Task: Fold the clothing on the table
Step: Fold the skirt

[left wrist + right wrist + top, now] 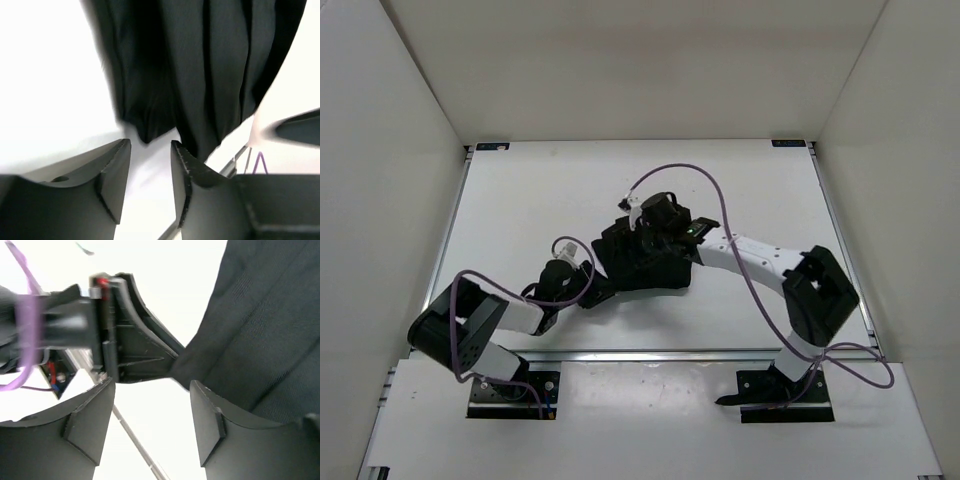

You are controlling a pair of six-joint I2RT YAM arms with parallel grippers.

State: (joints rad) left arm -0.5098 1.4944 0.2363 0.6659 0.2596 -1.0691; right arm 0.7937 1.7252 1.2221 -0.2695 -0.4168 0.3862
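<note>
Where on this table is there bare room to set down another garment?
Bare: the far strip of table between clothing and back wall, and the left stretch by the rail. Crowded: the centre, where left arm and right arm meet the clothing.

Table [520,200]: carries everything; you have walls on its left, right and far sides.
Clothing [642,262]: lies bunched on the table near its middle, ahead of both arm bases, closer to your right arm's reach.
Left gripper [592,288]: sits at the clothing's near-left corner; in your left wrist view [150,150] the cloth [200,75] lies just beyond the fingertips, with bare table between them.
Right gripper [648,232]: sits over the clothing's near part; in your right wrist view [152,390] the cloth [260,340] lies to the right, behind the right-hand finger.
</note>
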